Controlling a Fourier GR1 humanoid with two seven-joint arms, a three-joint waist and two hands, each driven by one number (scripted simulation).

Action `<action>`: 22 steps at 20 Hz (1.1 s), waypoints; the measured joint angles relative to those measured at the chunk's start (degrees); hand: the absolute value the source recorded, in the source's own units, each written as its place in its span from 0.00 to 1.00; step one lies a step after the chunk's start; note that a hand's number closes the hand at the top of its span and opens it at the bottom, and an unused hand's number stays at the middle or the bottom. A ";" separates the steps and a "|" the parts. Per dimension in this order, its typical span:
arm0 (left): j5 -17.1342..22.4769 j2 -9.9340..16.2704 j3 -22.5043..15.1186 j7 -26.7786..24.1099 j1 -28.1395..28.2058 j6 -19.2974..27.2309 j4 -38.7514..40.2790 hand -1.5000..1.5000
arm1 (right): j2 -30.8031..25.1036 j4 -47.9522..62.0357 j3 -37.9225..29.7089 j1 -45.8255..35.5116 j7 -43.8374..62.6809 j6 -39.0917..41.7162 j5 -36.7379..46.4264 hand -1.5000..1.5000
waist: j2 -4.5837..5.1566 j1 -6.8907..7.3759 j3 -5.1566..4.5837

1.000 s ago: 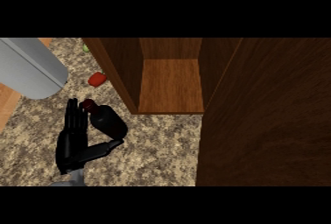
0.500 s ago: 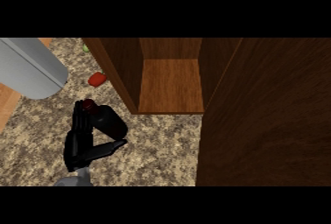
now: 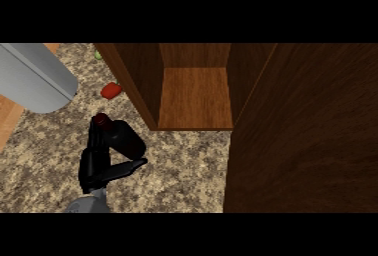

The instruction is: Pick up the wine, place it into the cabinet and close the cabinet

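The wine bottle (image 3: 124, 141) is dark with a red cap, and it stands upright on the speckled counter just left of the cabinet's front corner, cap pointing up. My left hand (image 3: 94, 165) comes in from the lower edge. Its straight fingers (image 3: 93, 142) run along the bottle's left side and its thumb (image 3: 130, 167) reaches out near the bottle's base. The wooden cabinet (image 3: 196, 97) stands open, its inner shelf bare. Its dark door (image 3: 303, 135) fills the right of the view. My right hand does not show.
A big grey cylinder (image 3: 33, 75) sits at the upper left. A small red item (image 3: 111, 90) and a green one (image 3: 97, 55) lie beside the cabinet's left wall (image 3: 136, 80). A wooden board (image 3: 6, 122) shows at the left edge.
My left hand has slid right, closing the gap until its fingers lie against the bottle and its thumb sits near the base. The bottle has stayed in place.
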 measured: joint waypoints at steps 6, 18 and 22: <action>1.13 0.01 2.40 -4.59 -3.84 -3.03 8.22 0.00 | 0.31 0.44 0.61 -2.14 0.70 -0.42 0.67 0.00 | 0.05 0.00 -0.01; 3.73 0.38 2.51 -10.20 -9.02 -9.37 17.07 1.00 | 0.36 0.15 -0.39 -1.97 1.93 0.22 0.48 0.00 | 0.00 -0.21 0.04; 1.82 0.61 1.18 -11.36 -10.00 -10.11 18.53 1.00 | 0.71 0.21 -0.38 -2.46 2.41 -0.29 0.69 0.00 | 0.00 -0.11 0.02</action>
